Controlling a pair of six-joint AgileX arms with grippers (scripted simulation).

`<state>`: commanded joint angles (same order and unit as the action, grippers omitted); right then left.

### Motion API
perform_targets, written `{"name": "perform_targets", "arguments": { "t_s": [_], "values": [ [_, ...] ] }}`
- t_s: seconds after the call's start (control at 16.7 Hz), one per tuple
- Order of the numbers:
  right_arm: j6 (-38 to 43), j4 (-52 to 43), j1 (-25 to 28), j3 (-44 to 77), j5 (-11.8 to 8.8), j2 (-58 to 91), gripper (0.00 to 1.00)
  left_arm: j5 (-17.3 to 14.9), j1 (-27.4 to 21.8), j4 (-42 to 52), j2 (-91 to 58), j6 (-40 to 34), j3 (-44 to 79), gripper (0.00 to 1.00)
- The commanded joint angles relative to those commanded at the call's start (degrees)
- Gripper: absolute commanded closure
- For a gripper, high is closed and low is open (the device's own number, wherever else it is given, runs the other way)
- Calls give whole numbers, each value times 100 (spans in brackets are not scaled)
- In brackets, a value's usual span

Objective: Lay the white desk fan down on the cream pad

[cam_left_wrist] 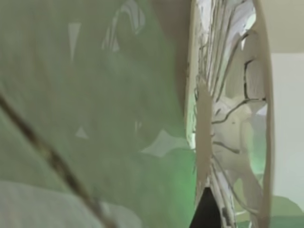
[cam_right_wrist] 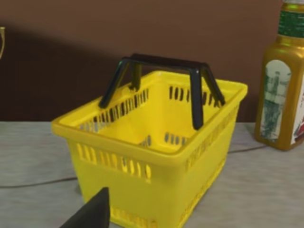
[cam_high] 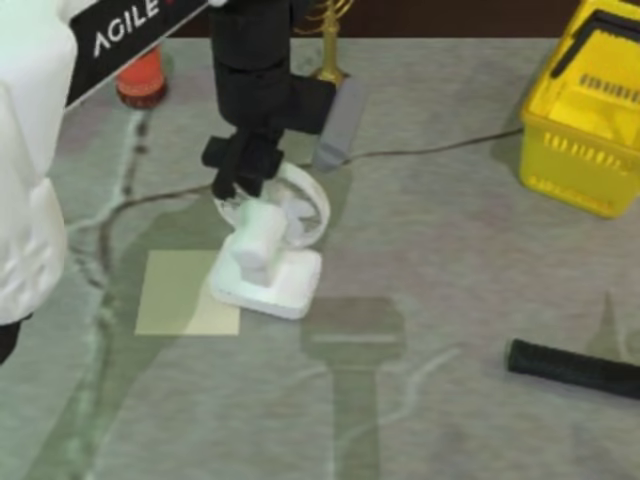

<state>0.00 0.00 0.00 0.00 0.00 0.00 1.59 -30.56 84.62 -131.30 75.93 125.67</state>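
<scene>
Gripping the cage head of the white desk fan (cam_high: 268, 250), the left gripper (cam_high: 240, 183) has its jaws clamped on the rim. Below the jaws the fan's base sits partly over the right edge of the cream pad (cam_high: 180, 295). The right gripper's jaws: cannot tell.

Hemmed behind left gripper (cam_high: 240, 175) by gold stand (cam_high: 328, 40); open tabletop (cam_high: 450, 250) rightward.
</scene>
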Motion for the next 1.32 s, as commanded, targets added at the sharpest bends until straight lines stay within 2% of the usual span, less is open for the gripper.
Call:
{"name": "perform_targets", "arguments": {
  "t_s": [0.48, 0.9, 1.08, 1.32],
  "values": [
    [0, 0, 0, 0, 0, 0, 0, -4, 87, 1370, -483, -1, 1930, 100],
    [0, 0, 0, 0, 0, 0, 0, 6, 62, 1509, -501, -49, 2051, 100],
    [0, 0, 0, 0, 0, 0, 0, 81, 52, 1620, -487, -546, 1920, 100],
    [0, 0, 0, 0, 0, 0, 0, 245, 74, 1843, -409, -2075, 1604, 100]
  ]
}}
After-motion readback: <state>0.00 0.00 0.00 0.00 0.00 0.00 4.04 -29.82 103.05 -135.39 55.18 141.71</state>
